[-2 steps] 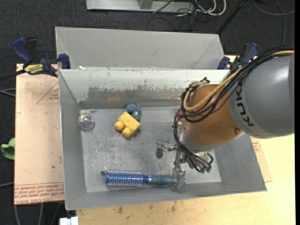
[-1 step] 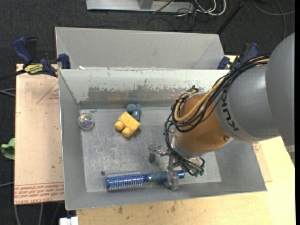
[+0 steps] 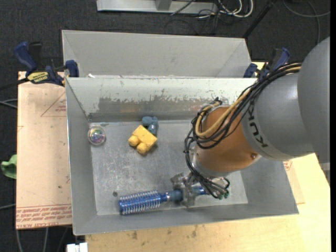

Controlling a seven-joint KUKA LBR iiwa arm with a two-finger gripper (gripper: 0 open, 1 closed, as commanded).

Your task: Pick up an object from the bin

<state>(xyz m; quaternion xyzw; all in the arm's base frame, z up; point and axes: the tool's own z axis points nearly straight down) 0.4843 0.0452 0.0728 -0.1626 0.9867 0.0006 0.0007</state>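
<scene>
gripper (image 3: 190,189) is low in the bin (image 3: 107,167), lower centre of frame, at the handle end of a blue hairbrush (image 3: 140,201). whether it is open or closed cannot be told. the hairbrush lies on the bin floor; lift judged not yet done.

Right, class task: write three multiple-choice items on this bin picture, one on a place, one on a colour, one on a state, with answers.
1. The gripper is: A at the back wall; B at the handle end of the blue brush; C by the left wall.
2. The block mid-bin is: A red; B green; C yellow.
3. The blue brush: A stands upright; B lies flat on the floor; C hangs lifted.
Answers: B, the gripper sits low at the handle; C, plainly yellow; B, it lies lengthwise along the front wall.
</scene>
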